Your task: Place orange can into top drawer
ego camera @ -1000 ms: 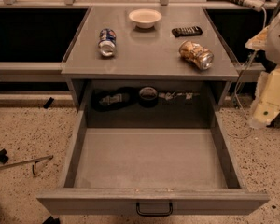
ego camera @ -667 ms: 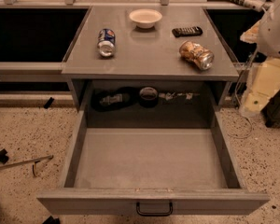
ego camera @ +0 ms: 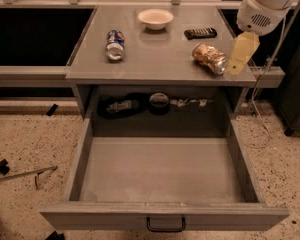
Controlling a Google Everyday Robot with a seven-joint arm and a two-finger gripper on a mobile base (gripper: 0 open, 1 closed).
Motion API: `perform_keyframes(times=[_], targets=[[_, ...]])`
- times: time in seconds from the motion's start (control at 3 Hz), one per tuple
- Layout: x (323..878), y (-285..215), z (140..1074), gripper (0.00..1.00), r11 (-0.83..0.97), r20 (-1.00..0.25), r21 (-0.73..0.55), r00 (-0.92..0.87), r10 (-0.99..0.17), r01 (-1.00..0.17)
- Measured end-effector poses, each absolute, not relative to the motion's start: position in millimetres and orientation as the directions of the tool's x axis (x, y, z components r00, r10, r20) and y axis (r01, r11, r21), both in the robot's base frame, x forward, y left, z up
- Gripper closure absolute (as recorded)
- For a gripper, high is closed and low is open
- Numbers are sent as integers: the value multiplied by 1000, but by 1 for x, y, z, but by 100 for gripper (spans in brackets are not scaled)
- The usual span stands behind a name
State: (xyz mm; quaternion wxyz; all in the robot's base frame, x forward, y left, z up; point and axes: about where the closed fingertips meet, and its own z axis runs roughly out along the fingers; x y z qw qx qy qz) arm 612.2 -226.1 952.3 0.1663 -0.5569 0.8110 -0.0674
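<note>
The orange can (ego camera: 209, 58) lies on its side on the right part of the grey cabinet top (ego camera: 160, 59), dented and shiny, silver end toward the front right. The top drawer (ego camera: 160, 171) is pulled fully open below, its inside bare, with a black handle (ego camera: 166, 225) on its front. My gripper (ego camera: 241, 54) hangs from the white arm (ego camera: 267, 4) at the top right. It is just right of the orange can, close to it and holding nothing that I can see.
A blue, red and white can (ego camera: 115, 44) lies on the left of the top. A white bowl (ego camera: 155, 18) and a black remote (ego camera: 200, 33) sit at the back. Dark clutter (ego camera: 159, 103) sits in the recess behind the drawer. Cables hang at the right (ego camera: 262, 114).
My arm has moved to the left, from beside the cabinet's right side to over its right edge, next to the orange can. The cans and drawer have not moved.
</note>
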Motion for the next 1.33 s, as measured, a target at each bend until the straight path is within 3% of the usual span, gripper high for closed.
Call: perform_keyframes(times=[0.33,1.33], targets=[[692,-237,904,0,453,-239,-229,-402,-884,-861],[730,-222,884,0,507,-288,-215,-442,-850,-835]])
